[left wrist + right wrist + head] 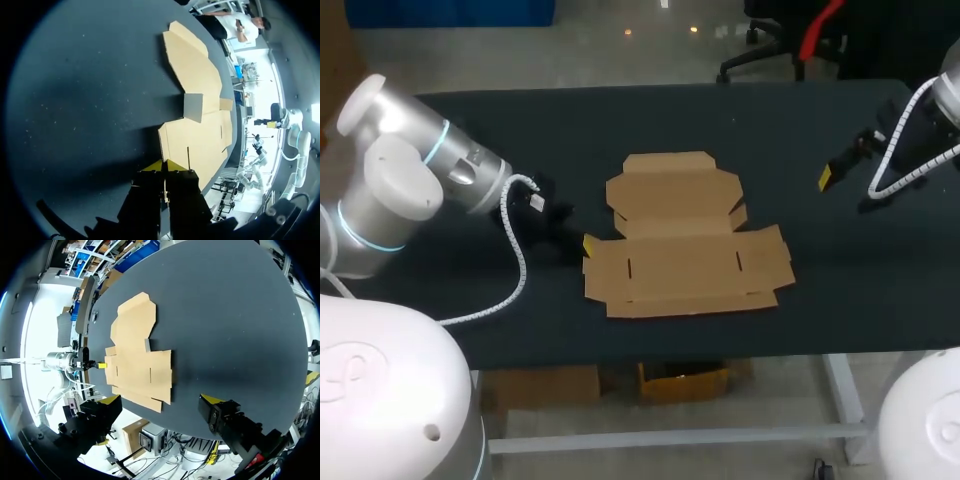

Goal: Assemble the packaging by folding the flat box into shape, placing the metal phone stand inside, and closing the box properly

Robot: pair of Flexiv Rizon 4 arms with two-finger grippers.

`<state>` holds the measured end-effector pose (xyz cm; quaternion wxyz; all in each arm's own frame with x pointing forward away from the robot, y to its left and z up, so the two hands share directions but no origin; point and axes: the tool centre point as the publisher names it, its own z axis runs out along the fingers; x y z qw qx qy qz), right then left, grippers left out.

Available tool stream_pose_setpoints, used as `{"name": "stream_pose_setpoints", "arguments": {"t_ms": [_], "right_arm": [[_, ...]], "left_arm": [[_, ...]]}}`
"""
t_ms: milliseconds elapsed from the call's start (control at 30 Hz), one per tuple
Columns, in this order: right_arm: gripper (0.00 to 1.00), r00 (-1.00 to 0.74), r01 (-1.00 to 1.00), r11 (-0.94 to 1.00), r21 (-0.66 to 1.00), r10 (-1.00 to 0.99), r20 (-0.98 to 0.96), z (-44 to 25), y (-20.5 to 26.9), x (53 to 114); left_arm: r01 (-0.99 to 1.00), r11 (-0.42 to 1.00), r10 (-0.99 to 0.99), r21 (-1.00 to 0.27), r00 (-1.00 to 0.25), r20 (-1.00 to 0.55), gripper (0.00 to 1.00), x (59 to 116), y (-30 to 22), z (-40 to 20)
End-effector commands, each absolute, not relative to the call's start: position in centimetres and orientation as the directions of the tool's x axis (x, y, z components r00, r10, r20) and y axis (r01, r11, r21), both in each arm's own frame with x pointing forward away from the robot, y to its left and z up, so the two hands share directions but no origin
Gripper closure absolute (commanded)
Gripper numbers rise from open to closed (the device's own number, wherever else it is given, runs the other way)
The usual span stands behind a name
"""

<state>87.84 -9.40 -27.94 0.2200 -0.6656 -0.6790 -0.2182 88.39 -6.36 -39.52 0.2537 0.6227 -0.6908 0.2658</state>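
Observation:
A flat brown cardboard box (685,235) lies unfolded in the middle of the dark table, its flaps spread out; it also shows in the left wrist view (197,100) and the right wrist view (135,350). My left gripper (588,246) sits at the box's left edge. In the left wrist view the left gripper (164,166) has its yellow tips pressed together, with a sliver of the cardboard edge pinched between them. My right gripper (840,165) hangs above the table's right side, well away from the box. In its own view the right gripper (161,401) stands wide open and holds nothing.
The bare dark table (820,260) stretches around the box on all sides. The box's near flap lies close to the table's front edge (720,345). A white cable (515,270) trails from my left arm over the table's left part.

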Motion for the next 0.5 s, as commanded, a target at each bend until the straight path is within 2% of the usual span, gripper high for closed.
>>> {"name": "stream_pose_setpoints", "arguments": {"t_ms": [33, 500], "right_arm": [[0.00, -0.016, 1.000, 0.018, 0.002, 0.807, 0.590, -27.83, -9.43, 87.64], [0.00, -0.018, 1.000, 0.021, 0.001, 0.808, 0.588, -27.70, -9.14, 87.68]], "left_arm": [[-0.995, 0.091, -0.727, -0.049, -0.100, 0.679, 1.00, 88.29, -6.26, -39.27], [-0.993, 0.103, -0.720, -0.056, -0.113, 0.685, 1.00, 88.10, -6.11, -39.17]]}}
